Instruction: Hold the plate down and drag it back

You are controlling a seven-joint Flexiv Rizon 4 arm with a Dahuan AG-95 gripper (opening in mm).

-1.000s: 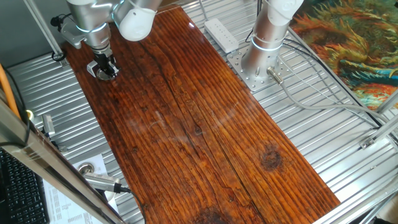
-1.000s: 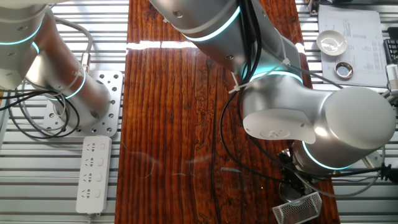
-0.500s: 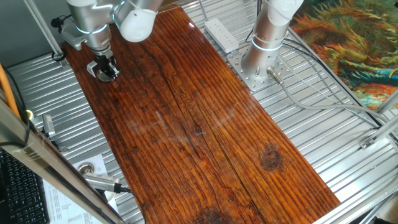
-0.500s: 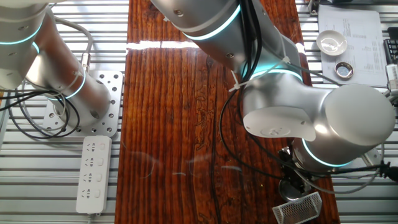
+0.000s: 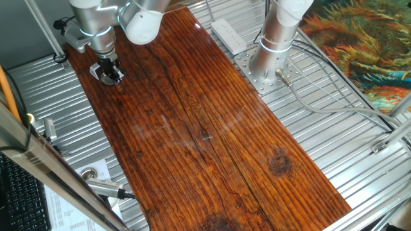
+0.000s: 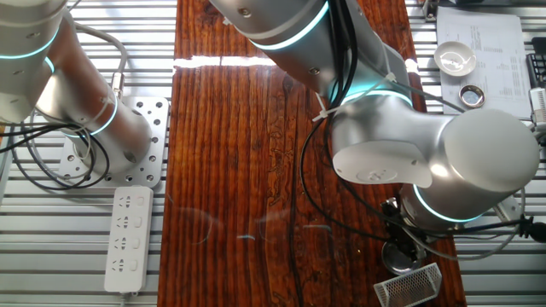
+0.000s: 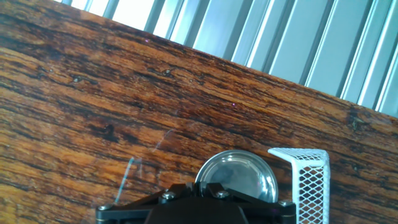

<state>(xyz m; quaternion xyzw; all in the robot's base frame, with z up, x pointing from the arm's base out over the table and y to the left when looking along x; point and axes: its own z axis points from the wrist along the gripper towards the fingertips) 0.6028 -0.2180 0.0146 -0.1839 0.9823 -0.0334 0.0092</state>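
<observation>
- One plate (image 7: 237,176) matters here: a small round metal disc lying flat on the wooden board (image 5: 212,122), at its far left corner in one fixed view.
- The gripper (image 5: 110,74) stands directly over the plate, fingertips down on or just above it; contact cannot be confirmed.
- The fingers are together.
- A white mesh bracket (image 7: 306,180) sits just beside the plate.
- The drag therefore probably runs away from the board's edge.
</observation>
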